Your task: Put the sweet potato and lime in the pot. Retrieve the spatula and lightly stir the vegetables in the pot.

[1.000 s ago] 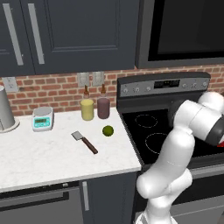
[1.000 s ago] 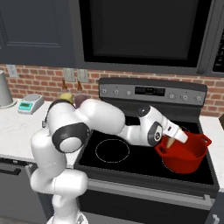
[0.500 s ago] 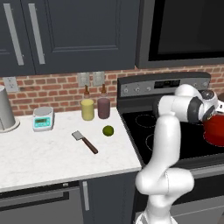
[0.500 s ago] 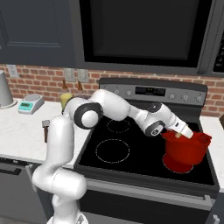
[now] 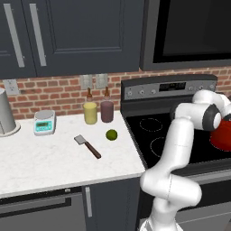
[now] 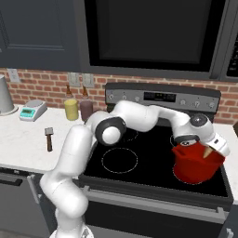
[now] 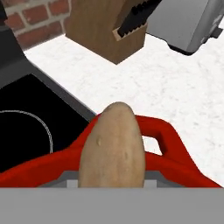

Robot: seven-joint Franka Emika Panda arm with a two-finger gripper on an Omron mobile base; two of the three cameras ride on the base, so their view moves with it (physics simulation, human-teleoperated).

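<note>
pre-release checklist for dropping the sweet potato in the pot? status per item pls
1. Sweet potato held at the gripper: ok.
2. Sweet potato over the pot opening: ok; the right base view shows its tip above the rim.
3. Pot seated on the stove: ok.
4. Pot interior free: cannot tell, hidden.
5. Lime on the counter for the next pick: ok.
6. Spatula beside the lime, apart from it: ok.
</note>
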